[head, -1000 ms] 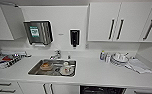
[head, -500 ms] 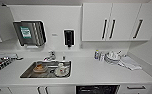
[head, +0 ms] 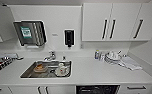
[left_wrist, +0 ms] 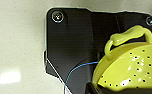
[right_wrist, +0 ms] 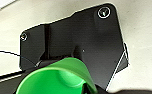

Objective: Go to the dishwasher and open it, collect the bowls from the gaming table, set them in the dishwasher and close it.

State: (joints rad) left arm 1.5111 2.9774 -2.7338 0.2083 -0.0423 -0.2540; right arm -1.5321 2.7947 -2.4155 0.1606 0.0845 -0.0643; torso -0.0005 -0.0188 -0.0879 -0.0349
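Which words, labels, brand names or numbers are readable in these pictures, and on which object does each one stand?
None can be read.
Green label on the wall dispenser: too blurred.
Small wall plate: too blurred.
Bottle label on the countertop: too small.

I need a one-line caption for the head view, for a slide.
Kitchen counter with a steel sink holding dishes, white wall cabinets above, and the dark open dishwasher below the counter edge.
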